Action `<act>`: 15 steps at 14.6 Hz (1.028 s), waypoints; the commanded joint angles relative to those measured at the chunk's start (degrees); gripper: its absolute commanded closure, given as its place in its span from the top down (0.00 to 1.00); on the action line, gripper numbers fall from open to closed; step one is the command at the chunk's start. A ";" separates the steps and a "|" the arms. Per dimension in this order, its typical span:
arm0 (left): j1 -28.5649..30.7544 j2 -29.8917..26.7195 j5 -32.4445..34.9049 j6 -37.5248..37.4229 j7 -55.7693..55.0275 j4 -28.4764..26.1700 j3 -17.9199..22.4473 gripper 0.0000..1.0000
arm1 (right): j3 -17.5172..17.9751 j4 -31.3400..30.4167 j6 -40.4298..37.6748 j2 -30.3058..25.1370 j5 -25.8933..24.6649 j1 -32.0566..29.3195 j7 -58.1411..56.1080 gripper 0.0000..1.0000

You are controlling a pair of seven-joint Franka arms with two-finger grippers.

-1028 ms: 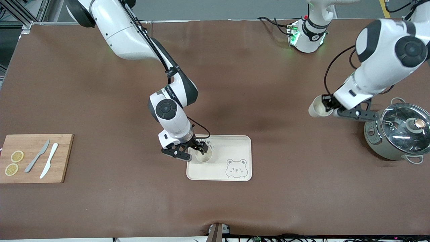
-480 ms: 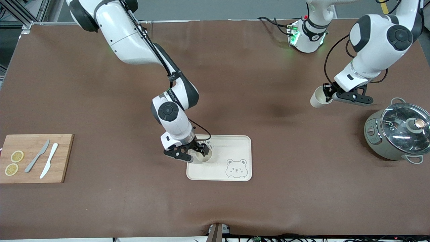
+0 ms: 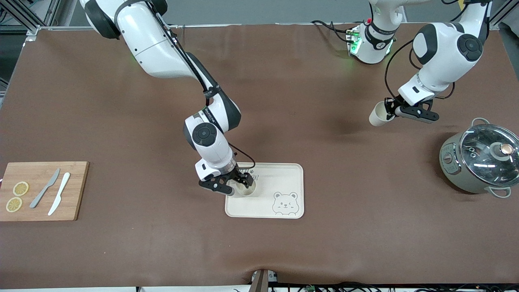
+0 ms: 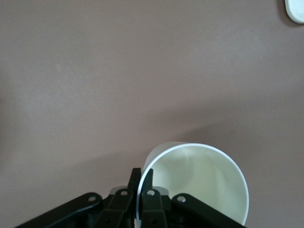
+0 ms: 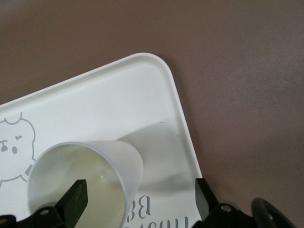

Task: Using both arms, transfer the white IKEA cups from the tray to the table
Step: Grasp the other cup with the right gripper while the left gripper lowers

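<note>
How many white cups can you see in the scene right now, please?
2. One cup stands on the tray, with the open right gripper around its rim. The other cup is held by the shut left gripper above the table.

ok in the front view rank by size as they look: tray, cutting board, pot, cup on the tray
1. cutting board, a little larger than the tray
2. tray
3. pot, roughly square, smaller in area than the tray
4. cup on the tray, by far the smallest

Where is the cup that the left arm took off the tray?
The left pincer is shut on that cup, in the air over the table, near the pot.
</note>
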 commanded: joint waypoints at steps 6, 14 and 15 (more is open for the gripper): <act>1.83 0.40 -6.31 9.88 10.40 -6.95 -0.02 0.00 | -0.70 1.43 0.22 1.11 -0.97 1.26 1.49 1.00; 1.65 9.10 -8.25 15.68 12.70 -6.86 -0.11 0.00 | -0.70 1.51 0.22 1.11 -0.97 1.26 1.40 0.84; 1.65 10.07 -8.25 16.82 12.70 -6.86 -0.11 0.00 | -0.70 1.51 0.22 1.11 -0.97 1.26 1.40 0.80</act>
